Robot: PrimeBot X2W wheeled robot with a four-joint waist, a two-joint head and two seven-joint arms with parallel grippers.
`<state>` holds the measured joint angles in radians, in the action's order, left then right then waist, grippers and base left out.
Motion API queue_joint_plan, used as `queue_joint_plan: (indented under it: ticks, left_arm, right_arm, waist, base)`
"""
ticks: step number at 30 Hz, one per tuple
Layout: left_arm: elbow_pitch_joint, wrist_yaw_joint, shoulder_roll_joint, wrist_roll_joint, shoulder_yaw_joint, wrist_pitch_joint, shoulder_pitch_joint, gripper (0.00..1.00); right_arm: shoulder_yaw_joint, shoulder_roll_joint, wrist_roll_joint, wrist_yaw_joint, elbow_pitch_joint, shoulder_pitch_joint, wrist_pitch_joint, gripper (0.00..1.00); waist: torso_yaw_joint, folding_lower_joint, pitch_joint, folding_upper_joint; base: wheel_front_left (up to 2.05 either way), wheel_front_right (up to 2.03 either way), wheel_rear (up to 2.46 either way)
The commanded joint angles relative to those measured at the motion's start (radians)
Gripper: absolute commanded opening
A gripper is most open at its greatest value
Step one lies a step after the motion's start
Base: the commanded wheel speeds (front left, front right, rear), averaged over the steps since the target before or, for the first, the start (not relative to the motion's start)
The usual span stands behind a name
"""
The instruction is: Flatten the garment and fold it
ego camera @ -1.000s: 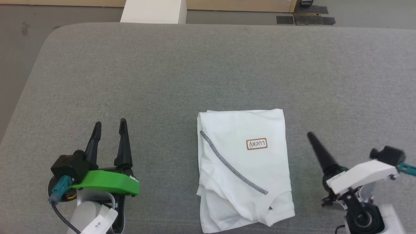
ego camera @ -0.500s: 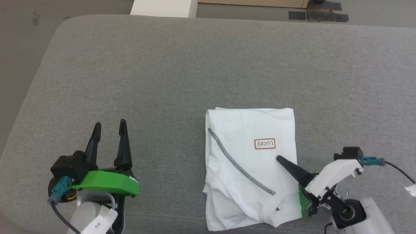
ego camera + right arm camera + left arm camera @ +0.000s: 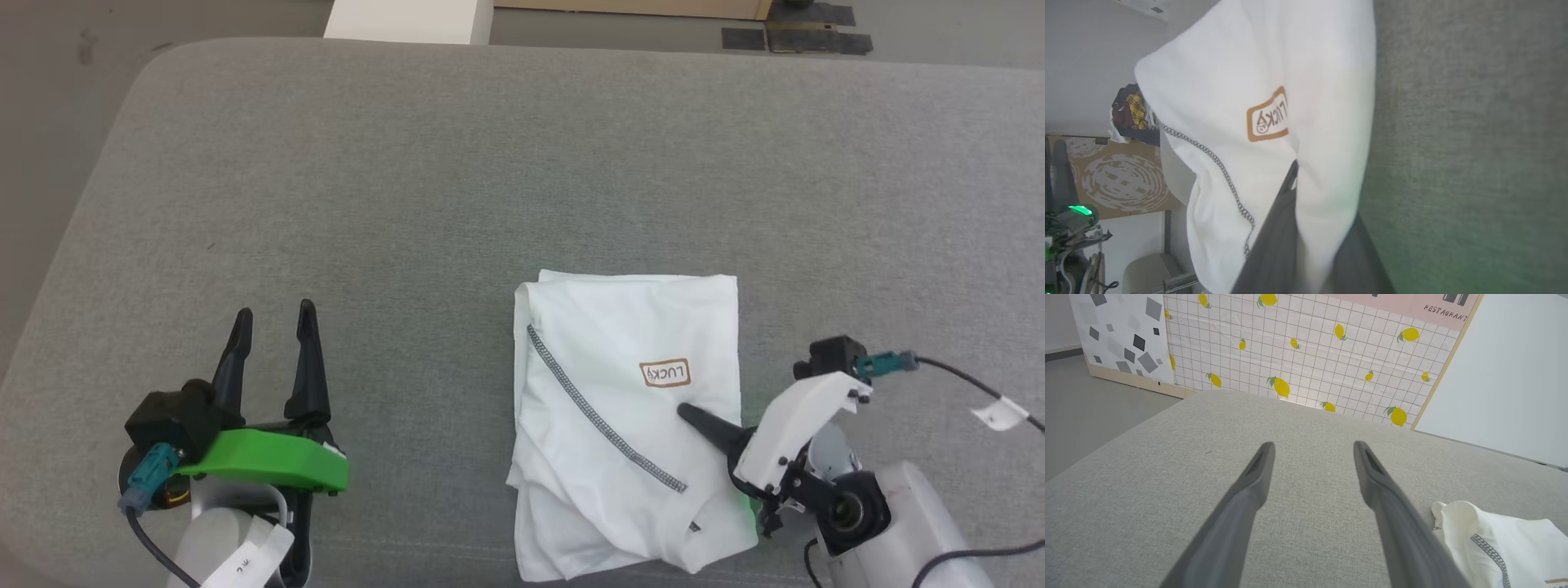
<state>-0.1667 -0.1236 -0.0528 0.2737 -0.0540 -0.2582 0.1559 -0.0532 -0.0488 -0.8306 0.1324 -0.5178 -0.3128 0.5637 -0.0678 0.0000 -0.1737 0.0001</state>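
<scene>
The garment is a white folded rectangle with a diagonal dark zigzag seam and a brown label, lying on the grey table near its front edge. It also shows in the left wrist view and the right wrist view. My right gripper reaches in from the right over the garment's right edge. One dark finger lies on top of the cloth and the other sits beneath the fold, so the jaws pinch the fabric. My left gripper hangs open above the bare table well left of the garment, fingers apart with nothing between them.
The grey padded table has rounded corners and much bare room behind and left of the garment. A rigid white box stands beyond the far edge, with dark tape patches on the floor. A lemon-patterned panel stands behind.
My right gripper swung in from the right of the garment onto its right edge and closed on the cloth. The head camera shifted slightly. My left gripper stayed still.
</scene>
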Motion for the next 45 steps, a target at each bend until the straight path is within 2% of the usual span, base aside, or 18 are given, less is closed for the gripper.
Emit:
queue_joint_plan:
  ticks: [1,7,10,14,22,25,30,38,45]
  left_arm:
    - [0.008,-0.007,0.002,-0.006,-0.003,-0.004,-0.005,1.0]
    - [0.039,-0.007,-0.006,-0.014,-0.002,-0.004,-0.001,1.0]
    - [0.062,-0.007,-0.013,-0.018,0.006,-0.004,0.017,1.0]
    - [0.093,-0.007,-0.025,-0.025,0.007,-0.004,0.054,1.0]
    - [0.138,-0.007,-0.091,-0.049,0.023,-0.004,0.122,1.0]
    - [0.146,-0.007,-0.117,-0.055,0.037,0.0,0.144,1.0]
    - [0.173,-0.007,-0.15,-0.057,0.041,0.018,0.171,1.0]
    - [0.224,-0.004,-0.179,-0.058,0.043,0.053,0.185,1.0]
    - [0.241,0.005,-0.181,-0.059,0.052,0.064,0.181,1.0]
  right_arm:
    - [0.007,-0.001,0.066,-0.002,0.024,-0.017,0.006,0.0]
    - [0.002,-0.012,0.376,-0.002,0.168,-0.095,0.075,0.0]
    - [-0.031,-0.048,0.51,-0.002,0.219,-0.156,0.125,0.0]
    - [-0.058,-0.101,0.612,-0.002,0.228,-0.246,0.159,0.0]
    - [0.003,-0.184,0.68,-0.002,0.151,-0.407,0.086,0.0]
    - [0.058,-0.199,0.706,-0.002,0.107,-0.453,0.043,0.0]
    - [0.112,-0.249,0.812,-0.002,0.042,-0.521,-0.022,0.0]
    - [0.201,-0.304,0.962,-0.002,-0.016,-0.595,-0.103,0.0]
    - [0.275,-0.287,1.056,-0.002,-0.056,-0.631,-0.175,0.0]
  waist:
    - [0.021,0.0,-0.008,-0.0001]
    - [0.12,0.0,-0.048,-0.0001]
    - [0.184,0.0,-0.088,-0.0001]
    - [0.266,0.0,-0.157,-0.0001]
    - [0.389,0.0,-0.297,-0.0001]
    - [0.411,0.0,-0.339,-0.0001]
    - [0.428,0.0,-0.391,-0.0001]
    - [0.41,0.0,-0.439,-0.0001]
    - [0.373,0.0,-0.447,-0.0001]
  base:
    - [0.0,0.0,0.0]
    - [0.0,0.0,0.0]
    - [0.0,0.0,0.0]
    - [0.0,0.0,0.0]
    - [0.0,0.0,0.0]
    - [0.0,0.0,0.0]
    - [0.0,0.0,0.0]
    - [0.0,0.0,0.0]
    - [0.0,0.0,0.0]
